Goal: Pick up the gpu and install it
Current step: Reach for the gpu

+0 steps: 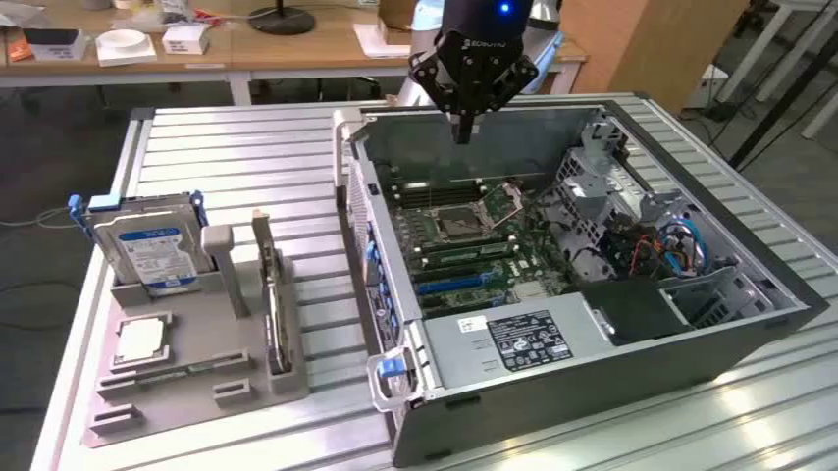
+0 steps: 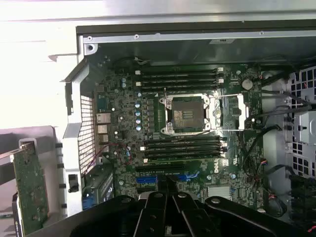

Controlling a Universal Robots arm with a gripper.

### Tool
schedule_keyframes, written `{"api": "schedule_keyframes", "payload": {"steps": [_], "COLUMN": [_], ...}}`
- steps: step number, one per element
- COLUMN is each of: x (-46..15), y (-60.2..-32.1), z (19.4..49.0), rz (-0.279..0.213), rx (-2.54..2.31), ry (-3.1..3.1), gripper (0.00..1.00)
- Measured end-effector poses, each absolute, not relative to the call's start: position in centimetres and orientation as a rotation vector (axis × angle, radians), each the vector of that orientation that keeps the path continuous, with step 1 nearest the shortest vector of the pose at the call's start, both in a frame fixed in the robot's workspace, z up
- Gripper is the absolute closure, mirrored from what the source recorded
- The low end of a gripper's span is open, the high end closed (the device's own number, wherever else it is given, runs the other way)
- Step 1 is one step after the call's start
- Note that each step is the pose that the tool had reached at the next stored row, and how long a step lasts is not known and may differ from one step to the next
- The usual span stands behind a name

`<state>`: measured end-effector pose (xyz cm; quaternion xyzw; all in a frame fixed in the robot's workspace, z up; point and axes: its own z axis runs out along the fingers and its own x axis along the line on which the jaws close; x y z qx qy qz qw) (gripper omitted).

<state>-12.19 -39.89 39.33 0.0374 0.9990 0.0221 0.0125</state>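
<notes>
The gpu [image 1: 273, 299] is a thin dark card standing on edge in a grey holder [image 1: 196, 378] at the exterior view's left, beside the open computer case [image 1: 733, 339]. The wrist view catches it as a green board [image 2: 29, 190] outside the case wall. My gripper [image 1: 461, 130] hangs above the far end of the case, over the motherboard [image 1: 478, 250], well apart from the gpu. Its fingers are shut together with nothing between them. In the wrist view the gripper [image 2: 169, 186] points down over the blue expansion slots [image 2: 163, 178].
A hard drive with a blue-white label [image 1: 151, 250] stands in the same holder, with a processor [image 1: 140, 339] and a memory stick [image 1: 177, 371] lying in front of it. Inside the case are the power supply [image 1: 524, 339], a drive cage [image 1: 615, 182] and cables [image 1: 668, 250]. Desks with boxes stand behind.
</notes>
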Motion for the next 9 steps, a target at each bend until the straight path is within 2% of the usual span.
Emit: {"api": "schedule_keyframes", "payload": {"steps": [9], "x": [-12.19], "y": [-39.88], "z": [39.33], "rz": [0.069], "rx": [0.117], "ry": [3.114], "gripper": [0.89]}}
